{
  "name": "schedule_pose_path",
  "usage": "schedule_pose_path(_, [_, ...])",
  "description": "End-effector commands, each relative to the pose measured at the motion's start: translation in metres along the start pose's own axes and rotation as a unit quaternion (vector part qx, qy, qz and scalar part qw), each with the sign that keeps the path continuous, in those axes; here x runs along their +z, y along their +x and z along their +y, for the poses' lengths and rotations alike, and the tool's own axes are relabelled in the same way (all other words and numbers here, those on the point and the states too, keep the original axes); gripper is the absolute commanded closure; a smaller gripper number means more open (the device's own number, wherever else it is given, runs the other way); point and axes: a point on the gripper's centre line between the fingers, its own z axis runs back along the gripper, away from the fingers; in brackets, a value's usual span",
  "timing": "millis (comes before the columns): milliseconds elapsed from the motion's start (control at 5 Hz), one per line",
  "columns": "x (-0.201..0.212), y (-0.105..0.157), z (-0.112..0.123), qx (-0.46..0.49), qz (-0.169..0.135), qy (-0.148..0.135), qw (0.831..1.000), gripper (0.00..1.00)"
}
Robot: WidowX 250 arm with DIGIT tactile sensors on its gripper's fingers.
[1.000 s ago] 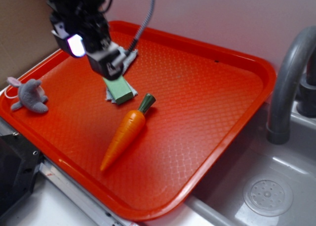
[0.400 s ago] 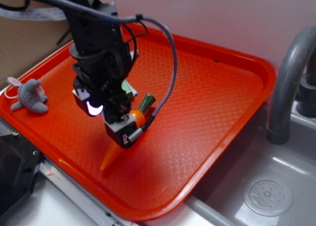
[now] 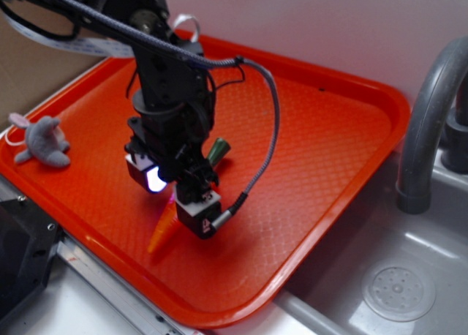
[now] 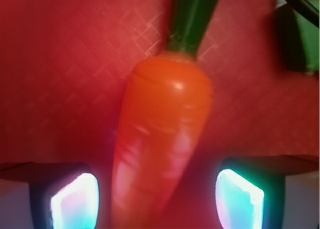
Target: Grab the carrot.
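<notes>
Hand (image 4: 160,199) open, straddling carrot (image 4: 162,139), no contact; arm hides carrot middle in exterior view.

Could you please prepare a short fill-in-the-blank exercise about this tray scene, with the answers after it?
1. The gripper has its fingers on either side of the toy ____.
2. The carrot's stem is coloured ____.
3. The carrot lies on a red ____.
4. The grey plush mouse sits at the tray's ____ edge in the exterior view.

Answers: carrot; green; tray; left
</notes>
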Motion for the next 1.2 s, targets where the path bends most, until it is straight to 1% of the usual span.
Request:
schedule_pose_path(0, [-0.010, 0.011, -0.016, -0.040, -0.016, -0.012, 0.999, 0.13])
schedule_pose_path(200, [-0.009, 0.012, -0.013, -0.039, -0.019, -0.011, 0.999, 1.00])
schedule_pose_path(400, [-0.009, 0.012, -0.009, -0.038, -0.021, -0.004, 0.999, 1.00])
schedule_pose_path(600, [0.008, 0.020, 0.005, -0.076, -0.031, 0.005, 0.997, 1.00])
schedule_pose_path(800, [0.046, 0.031, 0.026, -0.090, -0.041, -0.001, 0.995, 1.00])
schedule_pose_path(1000, [0.097, 0.043, 0.058, -0.046, -0.062, -0.020, 0.997, 1.00])
